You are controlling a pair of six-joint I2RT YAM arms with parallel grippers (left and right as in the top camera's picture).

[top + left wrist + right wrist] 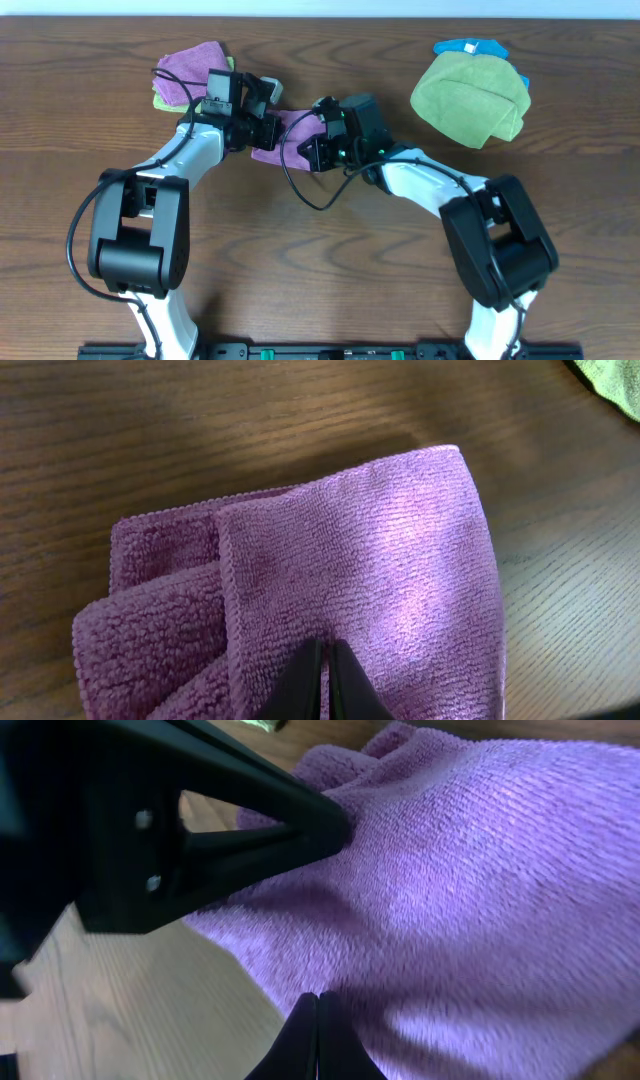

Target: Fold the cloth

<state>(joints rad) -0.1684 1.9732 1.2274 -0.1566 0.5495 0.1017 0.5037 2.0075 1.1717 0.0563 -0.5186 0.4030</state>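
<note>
The cloth (pixel 293 125) is a mauve-purple towel bunched at the table's middle, between my two grippers. In the left wrist view the cloth (pixel 380 560) lies in several folded layers on the wood. My left gripper (pixel 325 648) is shut, its tips pinched into the top layer near its close edge. From the right wrist, the cloth (pixel 470 880) fills the view, creased toward my right gripper (pixel 317 1000), which is shut on its near edge. The left gripper (pixel 340 825) digs into the cloth from the upper left. From overhead the left gripper (pixel 268 138) and right gripper (pixel 305 145) nearly meet.
A second purple cloth (pixel 190 62) rests on a yellow-green one (pixel 163 100) at the back left. An olive-green towel (pixel 470 95) lies at the back right, a small blue cloth (pixel 468 47) peeking out behind it. Black cables loop beside both arms.
</note>
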